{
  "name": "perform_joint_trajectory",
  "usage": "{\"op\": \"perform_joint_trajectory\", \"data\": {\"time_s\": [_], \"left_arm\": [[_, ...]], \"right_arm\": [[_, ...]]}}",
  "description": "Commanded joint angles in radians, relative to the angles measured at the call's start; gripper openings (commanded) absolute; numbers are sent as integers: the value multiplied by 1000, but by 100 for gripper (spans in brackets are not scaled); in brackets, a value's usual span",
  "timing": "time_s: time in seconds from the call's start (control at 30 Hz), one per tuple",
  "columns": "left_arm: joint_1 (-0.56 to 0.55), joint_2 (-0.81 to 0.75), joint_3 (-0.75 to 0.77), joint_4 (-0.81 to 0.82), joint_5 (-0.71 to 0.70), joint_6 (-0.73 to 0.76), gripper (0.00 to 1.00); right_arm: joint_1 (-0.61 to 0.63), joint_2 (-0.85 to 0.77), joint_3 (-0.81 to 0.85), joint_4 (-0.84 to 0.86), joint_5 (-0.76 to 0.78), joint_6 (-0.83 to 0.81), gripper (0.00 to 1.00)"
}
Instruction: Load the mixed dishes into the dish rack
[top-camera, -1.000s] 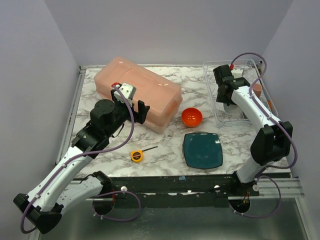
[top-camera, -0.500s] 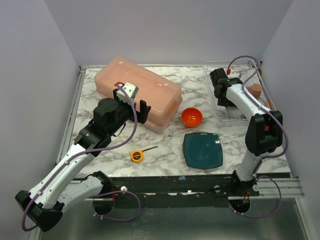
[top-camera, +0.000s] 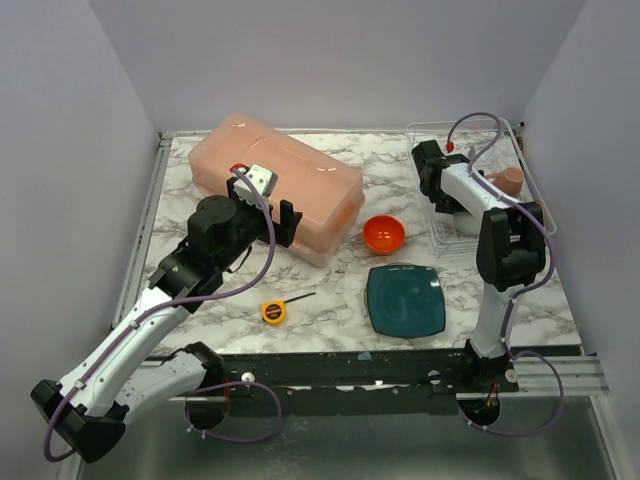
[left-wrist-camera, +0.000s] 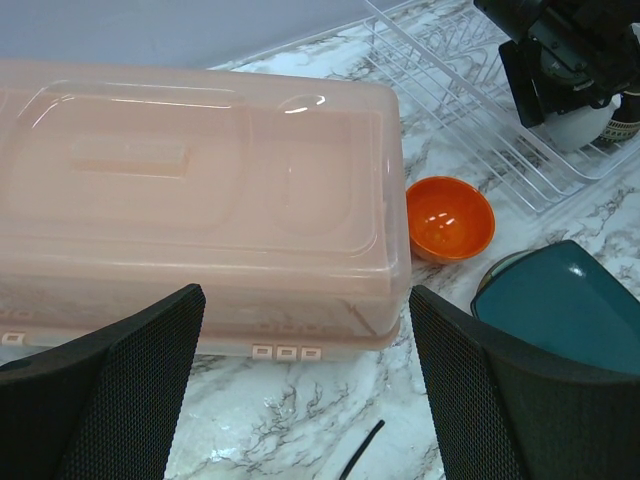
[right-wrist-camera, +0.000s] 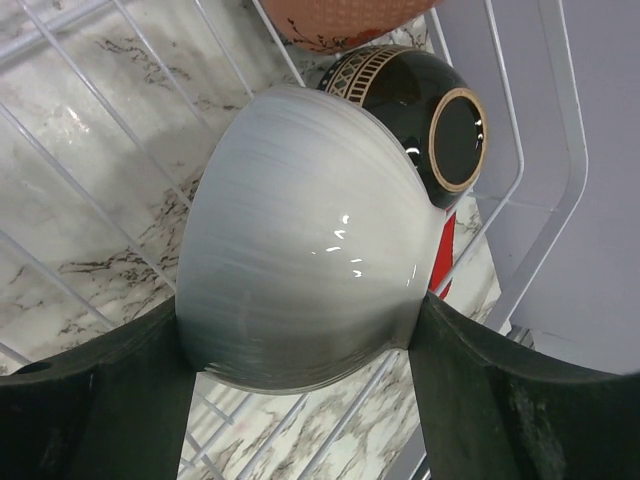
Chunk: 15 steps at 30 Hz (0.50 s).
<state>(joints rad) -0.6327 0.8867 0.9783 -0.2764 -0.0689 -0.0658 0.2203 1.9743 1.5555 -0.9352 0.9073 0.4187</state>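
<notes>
Right wrist view: right gripper (right-wrist-camera: 300, 345) grasps the white bowl (right-wrist-camera: 300, 250), fingers pressed on both its sides, inside the dish rack (right-wrist-camera: 548, 150). Dark bowl (right-wrist-camera: 420, 100) touches it at 1 o'clock. Top view: rack sits at the 2 o'clock corner of the table (top-camera: 330, 280), pinkish mug (top-camera: 511, 179) in it. Orange bowl (top-camera: 384, 233) lies on the table at 11 o'clock of the teal plate (top-camera: 405, 300). Left gripper (left-wrist-camera: 300, 400) is released, fingers wide apart, facing the pink tub (left-wrist-camera: 200, 200).

A robot lab cell, not a home: plain pale walls (top-camera: 330, 60) box in a marble-print table (top-camera: 330, 305). The left arm (top-camera: 150, 320) and right arm (top-camera: 510, 255) are bolted to a metal rail (top-camera: 400, 362), trailing purple cables (top-camera: 271, 240). The rack (top-camera: 452, 235), tub and dishes (top-camera: 384, 234) suggest a kitchen.
</notes>
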Motion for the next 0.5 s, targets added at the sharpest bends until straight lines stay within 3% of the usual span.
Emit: {"op": "perform_joint_trajectory", "data": {"time_s": [0.0,0.2,0.33,0.47], "left_arm": [[-5,6,-5,16,14,4,83],[-5,11,-6,18,12,5,83],[-5,18,-5,17,15,5,83],[-4,23,-3,15,17,4,83]], "right_arm": [[-6,19,46,20,97,-17,0],[-8,75,71,1,123,-20,1],[-12,84,67,1,154,-19,24],[-16,86,49,27,122,-37,40]]}}
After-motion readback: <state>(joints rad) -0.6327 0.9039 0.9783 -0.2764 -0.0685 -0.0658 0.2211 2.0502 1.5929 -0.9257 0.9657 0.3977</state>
